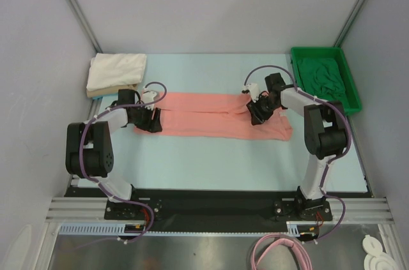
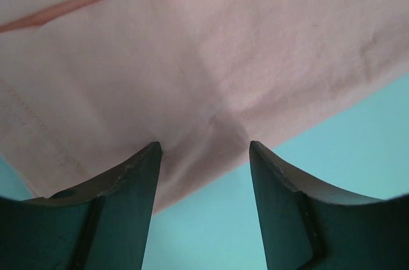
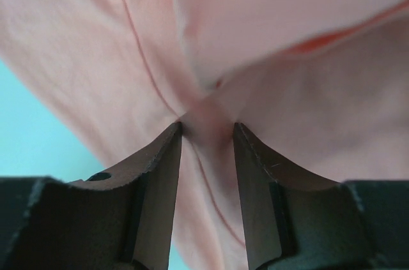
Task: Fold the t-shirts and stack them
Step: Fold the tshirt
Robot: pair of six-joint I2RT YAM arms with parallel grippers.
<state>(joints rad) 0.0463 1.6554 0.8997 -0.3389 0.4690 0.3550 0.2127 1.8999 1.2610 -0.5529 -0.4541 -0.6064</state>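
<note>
Right wrist view: the right jaws stand only a narrow gap apart, and the pink shirt (image 3: 287,27) lies below, with nothing caught between the two dark fingers (image 3: 153,187). Creases and a seam line run over the shirt in several directions. Cloth fills nearly all of this view, with a sliver of pale blue tabletop (image 3: 32,129) at the left.

In the left wrist view the left jaws stand much wider apart. The near edge of the pink shirt (image 2: 211,46) lies between the fingers (image 2: 121,206), and a faint pucker sits just past their tips. The fingers do not visibly press on the cloth. Bare tabletop (image 2: 358,149) shows to the right and below.

From the top external view, the pink shirt (image 1: 220,115) lies as a long, narrow band running left to right across the middle of the tabletop (image 1: 211,161). The left jaws are down at its left end. The right jaws are down on its far side, near the right end.

At the far left corner a folded white shirt (image 1: 117,69) rests on a tan shirt (image 1: 108,92), of which only the near edge shows. This stack is just beyond the left arm's wrist.

At the far right corner stands a bright green tray (image 1: 316,51) with a crumpled green shirt (image 1: 323,78) inside it.
</note>
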